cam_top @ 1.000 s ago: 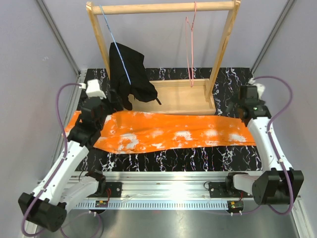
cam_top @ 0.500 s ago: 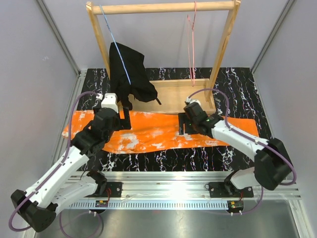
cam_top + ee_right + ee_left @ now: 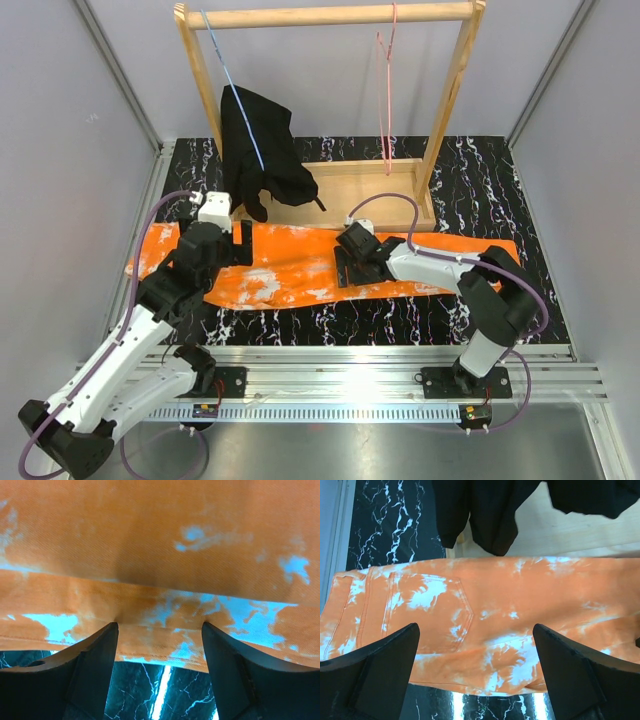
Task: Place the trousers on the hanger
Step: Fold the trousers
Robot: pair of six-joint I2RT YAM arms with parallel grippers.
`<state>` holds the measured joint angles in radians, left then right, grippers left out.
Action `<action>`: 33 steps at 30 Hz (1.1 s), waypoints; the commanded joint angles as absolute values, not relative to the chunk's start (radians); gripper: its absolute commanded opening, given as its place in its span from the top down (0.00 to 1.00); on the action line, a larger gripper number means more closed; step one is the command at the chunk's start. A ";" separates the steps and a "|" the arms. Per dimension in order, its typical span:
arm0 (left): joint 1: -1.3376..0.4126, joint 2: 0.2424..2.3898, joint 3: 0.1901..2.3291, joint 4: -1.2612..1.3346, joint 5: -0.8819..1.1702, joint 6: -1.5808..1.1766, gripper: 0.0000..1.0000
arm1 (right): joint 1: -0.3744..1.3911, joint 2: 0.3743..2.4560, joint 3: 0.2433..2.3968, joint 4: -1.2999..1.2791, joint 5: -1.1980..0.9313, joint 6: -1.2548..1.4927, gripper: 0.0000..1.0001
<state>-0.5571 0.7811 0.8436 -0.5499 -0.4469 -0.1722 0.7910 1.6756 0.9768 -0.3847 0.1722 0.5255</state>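
The orange trousers (image 3: 300, 265) with white blotches lie flat across the black marble table, waist at the left. The pink hanger (image 3: 385, 100) hangs from the wooden rail at the back right, empty. My left gripper (image 3: 236, 243) is open wide above the waist and back pocket; in the left wrist view (image 3: 477, 675) the trousers (image 3: 495, 610) lie below it. My right gripper (image 3: 348, 268) is open and low over the middle of the trousers. In the right wrist view (image 3: 160, 630) its fingertips (image 3: 107, 635) touch the cloth (image 3: 160, 545) near the front edge.
A wooden rack (image 3: 325, 15) stands on a wooden base tray (image 3: 360, 200) behind the trousers. A black garment (image 3: 255, 150) hangs on a light-blue hanger (image 3: 225, 65) at the rack's left and droops close to my left gripper. Grey walls enclose the table.
My right arm swung from the table's far right to the middle of the trousers and came down onto the cloth. My left gripper moved slightly toward the front, still above the waist end.
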 commanded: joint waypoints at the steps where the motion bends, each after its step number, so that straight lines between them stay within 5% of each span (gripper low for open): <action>1: -0.531 0.773 0.836 -0.512 -0.423 -0.141 0.01 | 0.804 1.692 1.043 -0.336 0.239 0.549 0.25; 15: -0.525 0.775 0.821 -0.518 -0.380 -0.150 0.01 | 0.807 1.769 1.026 -0.307 0.267 0.592 0.28; 20: -0.525 0.776 0.818 -0.520 -0.377 -0.153 0.01 | 0.816 1.772 1.003 -0.311 0.281 0.609 0.46; 28: -0.525 0.784 0.818 -0.523 -0.373 -0.156 0.01 | 0.822 1.715 0.997 -0.370 0.325 0.615 0.58; 33: -0.525 0.785 0.819 -0.526 -0.371 -0.156 0.01 | 0.821 1.712 0.991 -0.371 0.321 0.611 0.92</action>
<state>-0.5289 0.7826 0.8238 -0.5510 -0.3916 -0.1650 0.8024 1.7382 1.0016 -0.3454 0.3065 0.5945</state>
